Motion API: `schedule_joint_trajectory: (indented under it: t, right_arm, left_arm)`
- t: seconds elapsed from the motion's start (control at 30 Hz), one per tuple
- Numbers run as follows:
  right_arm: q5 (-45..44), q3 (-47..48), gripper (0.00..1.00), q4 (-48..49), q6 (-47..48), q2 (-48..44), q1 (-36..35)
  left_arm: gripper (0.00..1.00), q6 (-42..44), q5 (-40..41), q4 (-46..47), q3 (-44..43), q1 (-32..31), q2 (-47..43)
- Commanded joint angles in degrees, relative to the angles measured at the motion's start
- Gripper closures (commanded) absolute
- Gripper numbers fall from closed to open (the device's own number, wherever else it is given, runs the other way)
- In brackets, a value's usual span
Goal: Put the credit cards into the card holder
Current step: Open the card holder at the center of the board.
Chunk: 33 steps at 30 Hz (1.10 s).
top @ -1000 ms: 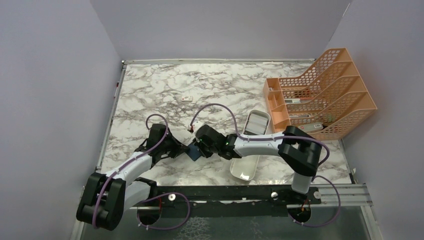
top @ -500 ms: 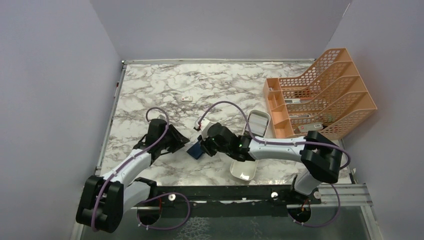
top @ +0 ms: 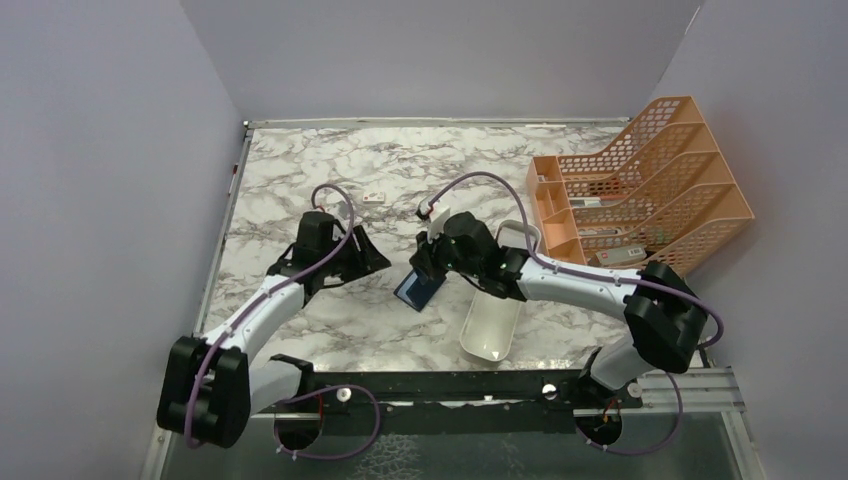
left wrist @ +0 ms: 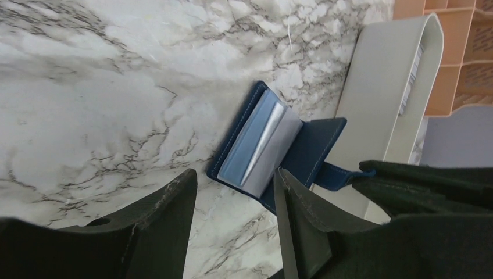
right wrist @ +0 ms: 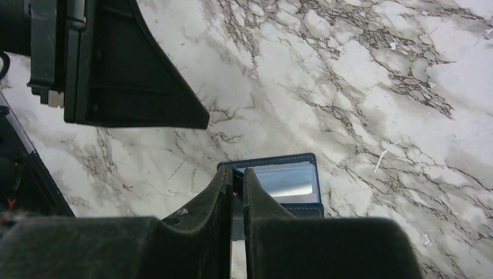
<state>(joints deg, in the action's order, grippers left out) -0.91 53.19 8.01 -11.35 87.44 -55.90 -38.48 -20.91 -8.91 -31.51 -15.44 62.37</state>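
One card holder (top: 418, 289) edge pinched in right gripper (right wrist: 237, 175); left gripper (left wrist: 235, 176) nearby, agape.

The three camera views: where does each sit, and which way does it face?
Top external: fixed above and behind the arms, looking down on the marble table; both arms, left hand and right hand show.
Left wrist: on the left wrist, looking down between its open fingers at the card holder and white tray.
Right wrist: on the right wrist, looking down along its fingers, shut on the card holder.
Shared: both wrist views show the card holder and the other hand.
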Motion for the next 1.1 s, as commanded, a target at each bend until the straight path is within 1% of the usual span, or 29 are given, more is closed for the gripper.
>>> schedule_joint_trajectory:
  t: [0.0, 0.03, 0.1, 0.23, 0.3, 0.43, 0.53, 0.6, 0.7, 0.87, 0.93, 1.07]
  right_arm:
    - [7.1, 2.8, 0.98, -0.2, -1.9, 1.4, 2.9]
    - [7.3, 2.7, 0.98, 0.3, -1.8, 1.3, 3.2]
    - [8.4, 2.7, 0.98, 0.7, -1.7, 1.4, 3.8]
    - [10.4, 2.9, 0.98, -0.3, -1.4, 1.6, 4.7]
    - [11.9, 2.3, 0.98, 0.1, -1.3, 1.1, 5.2]
    - [12.9, 1.4, 0.98, 1.7, -1.1, 0.4, 5.5]
    - [13.2, 3.2, 0.98, -0.1, -0.6, 1.0, 5.7]
    - [13.9, 4.2, 0.98, -0.7, -0.2, 1.2, 5.7]
    - [13.8, 3.6, 0.98, 0.5, -0.3, 0.7, 5.7]
    - [14.8, 3.6, 0.98, 1.1, 0.3, 1.7, 5.8]
    - [14.8, 2.4, 0.98, 1.4, 0.5, 1.4, 5.8]
    - [15.8, -1.5, 0.98, 1.7, 0.2, -1.3, 5.8]
  left_arm:
    - [0.45, 5.3, -11.6, 0.9, -4.0, 0.2, 6.9]
    - [0.45, 5.8, -13.9, 1.3, -4.7, 0.3, 8.4]
    - [0.45, 6.5, -16.0, 1.5, -5.8, 0.4, 10.0]
    - [0.43, 8.2, -16.3, 1.4, -6.2, 0.4, 8.8]
    - [0.42, 8.8, -14.4, 0.6, -6.3, 0.5, 7.4]
    - [0.39, 11.5, -7.7, -4.9, -8.3, 0.4, 5.7]
    - [0.38, 13.6, -1.0, -8.8, -10.6, 0.4, 3.3]
    - [0.36, 14.5, 1.2, -9.3, -10.6, 0.5, 0.6]
    - [0.34, 15.2, -0.5, -8.5, -10.0, 0.4, -2.0]
    - [0.34, 12.8, -9.8, -1.1, -5.5, 0.5, -2.4]
    - [0.35, 11.2, -10.0, -0.2, -4.3, 0.4, -1.2]
    - [0.40, 10.4, -8.0, -1.4, -3.2, 0.4, 1.4]
